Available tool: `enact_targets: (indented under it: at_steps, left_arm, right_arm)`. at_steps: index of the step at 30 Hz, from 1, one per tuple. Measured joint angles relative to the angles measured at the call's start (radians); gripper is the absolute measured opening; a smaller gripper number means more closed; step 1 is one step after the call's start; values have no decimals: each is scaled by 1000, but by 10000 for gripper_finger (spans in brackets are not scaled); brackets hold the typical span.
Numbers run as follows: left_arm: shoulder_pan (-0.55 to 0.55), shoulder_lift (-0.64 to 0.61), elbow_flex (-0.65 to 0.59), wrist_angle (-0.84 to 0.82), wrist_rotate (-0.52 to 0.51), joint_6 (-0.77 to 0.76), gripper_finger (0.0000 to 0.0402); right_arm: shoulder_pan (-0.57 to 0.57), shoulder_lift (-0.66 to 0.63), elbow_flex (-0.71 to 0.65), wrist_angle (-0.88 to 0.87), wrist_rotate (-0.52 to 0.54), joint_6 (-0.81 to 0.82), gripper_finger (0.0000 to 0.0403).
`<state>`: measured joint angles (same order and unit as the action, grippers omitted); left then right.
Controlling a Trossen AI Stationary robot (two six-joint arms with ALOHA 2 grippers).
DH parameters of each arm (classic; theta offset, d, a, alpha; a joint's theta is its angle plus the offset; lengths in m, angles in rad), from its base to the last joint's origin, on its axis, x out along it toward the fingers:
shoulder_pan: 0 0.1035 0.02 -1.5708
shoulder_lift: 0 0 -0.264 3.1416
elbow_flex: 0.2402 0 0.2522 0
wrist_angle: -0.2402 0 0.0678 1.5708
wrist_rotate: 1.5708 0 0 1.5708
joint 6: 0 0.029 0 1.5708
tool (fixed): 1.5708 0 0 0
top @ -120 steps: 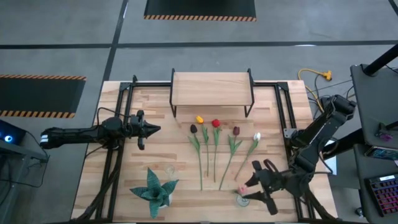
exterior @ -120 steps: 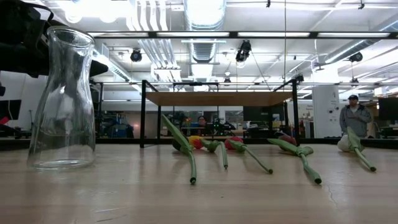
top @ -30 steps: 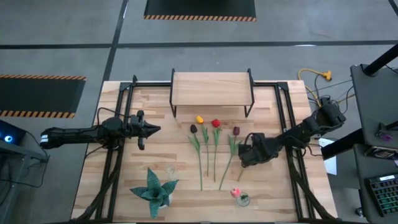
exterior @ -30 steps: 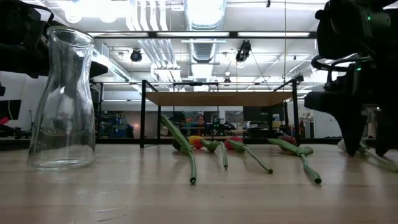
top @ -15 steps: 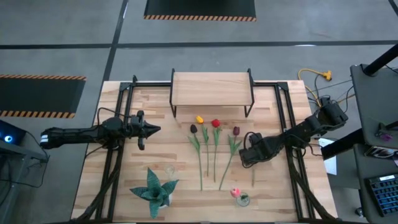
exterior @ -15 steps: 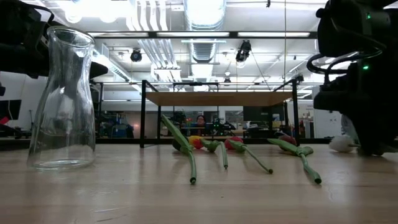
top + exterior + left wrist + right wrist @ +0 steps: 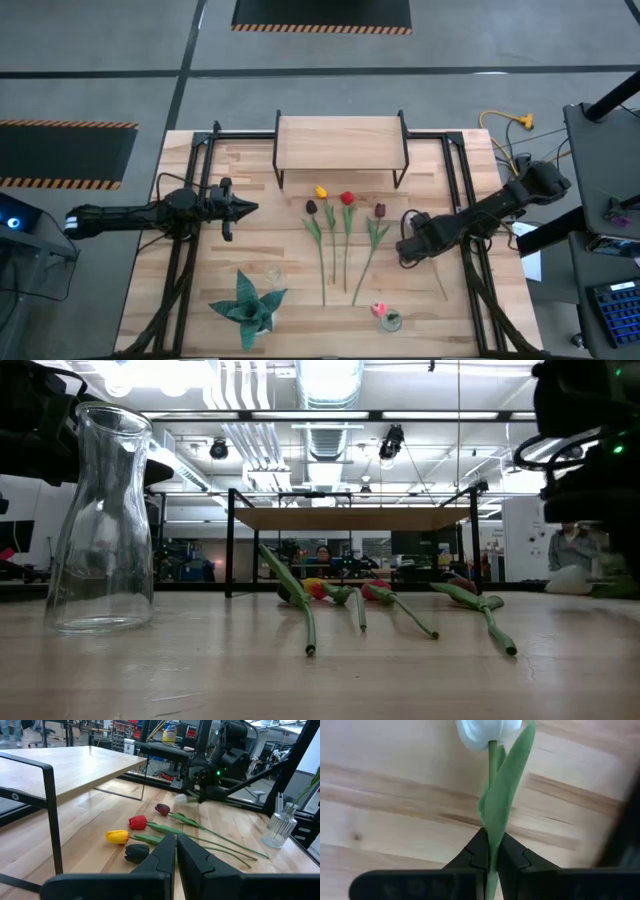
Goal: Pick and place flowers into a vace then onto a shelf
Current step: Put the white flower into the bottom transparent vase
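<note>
Pinching white tulip (image 7: 490,795) stem, right hand (image 7: 490,852)

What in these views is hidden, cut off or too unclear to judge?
- Pale white tulip: in the right wrist view the head is cut by the frame edge; in the high view the right gripper covers it.
- Clear glass vase: barely discernible in the high view.
- Whether the white tulip is lifted off the wooden plank table: no view settles it.
- Left gripper: shut, holding nothing.
</note>
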<state>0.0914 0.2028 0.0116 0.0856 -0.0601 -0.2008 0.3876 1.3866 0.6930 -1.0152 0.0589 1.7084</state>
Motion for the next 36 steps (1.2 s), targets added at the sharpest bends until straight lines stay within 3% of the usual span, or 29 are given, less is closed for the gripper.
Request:
enact_targets:
  at_steps: [3, 13, 18, 22, 26, 36]
  left_arm:
    - [0, 0, 0, 0, 0, 0, 0]
    - [0, 0, 0, 0, 0, 0, 0]
    - [0, 0, 0, 0, 0, 0, 0]
    - [0, 0, 0, 0, 0, 0, 0]
    - [0, 0, 0, 0, 0, 0, 0]
    - [0, 0, 0, 0, 0, 0, 0]
  right_arm:
    - [8, -97, 1, -6, 36, 12, 13]
    - [116, -464, 3, 105, 363, -73, 13]
    - [203, -586, 3, 356, 557, -369, 13]
    - [265, -621, 4, 647, 612, -701, 13]
    - [315, -624, 4, 852, 616, -901, 13]
    - [448, -467, 4, 1148, 564, -1312, 13]
